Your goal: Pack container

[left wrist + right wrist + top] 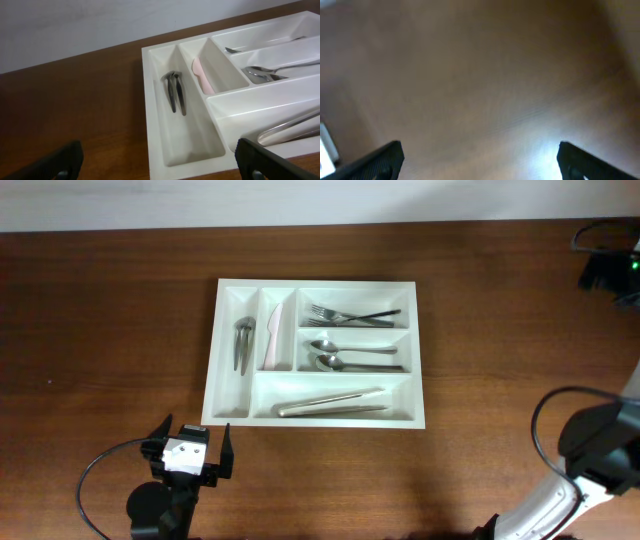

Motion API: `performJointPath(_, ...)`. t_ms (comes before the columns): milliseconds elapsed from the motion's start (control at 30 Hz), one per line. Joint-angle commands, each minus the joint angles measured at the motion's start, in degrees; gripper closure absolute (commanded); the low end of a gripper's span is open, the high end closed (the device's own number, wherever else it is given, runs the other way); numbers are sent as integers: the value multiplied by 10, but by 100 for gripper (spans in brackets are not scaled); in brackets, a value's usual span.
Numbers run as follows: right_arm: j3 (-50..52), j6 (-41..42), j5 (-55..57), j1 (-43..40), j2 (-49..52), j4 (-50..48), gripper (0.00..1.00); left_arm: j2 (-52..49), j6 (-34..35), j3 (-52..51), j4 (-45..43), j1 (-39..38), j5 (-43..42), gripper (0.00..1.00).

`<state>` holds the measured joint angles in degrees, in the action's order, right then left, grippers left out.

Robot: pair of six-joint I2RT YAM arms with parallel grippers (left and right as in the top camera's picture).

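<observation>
Overhead view: large white rectangular cutlery tray (228,395) of five compartments, lying flat near the middle of the dark brown wooden table (100,330), long side along the table's far edge. Inside already: two small dark metal utensils (243,343), kind hard to tell, in the leftmost narrow slot; pale pink plastic knife (274,335) in the slot beside it; steel forks (350,314) in the top long compartment; two steel spoons (345,357) in the middle one; long steel knives (330,402) in the bottom one. No loose utensil visible anywhere on the wood. Left gripper (193,444) just in front of the tray's near left corner, apart from it, jaws spread wide and holding nothing; from its wrist camera, looking along the leftmost slot. Right gripper (480,162) spread equally wide and empty, only blurred bare wood under it. Judged from this: packing at its closing step, probably complete, with something in every compartment. Next move likely calling for no grasp at all, only a check for a forgotten piece outside the views, and care not to knock the tray rim.
</observation>
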<state>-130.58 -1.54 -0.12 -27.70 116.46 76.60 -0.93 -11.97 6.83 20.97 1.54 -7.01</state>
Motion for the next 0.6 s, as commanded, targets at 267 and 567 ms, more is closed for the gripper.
performJointPath(267,227,5,8,103,-334,-200,1,6,-7,-5,0,3,4,1)
performJointPath(567,474,6,0,197,-609,-294,1,6,-7,-5,0,3,4,1)
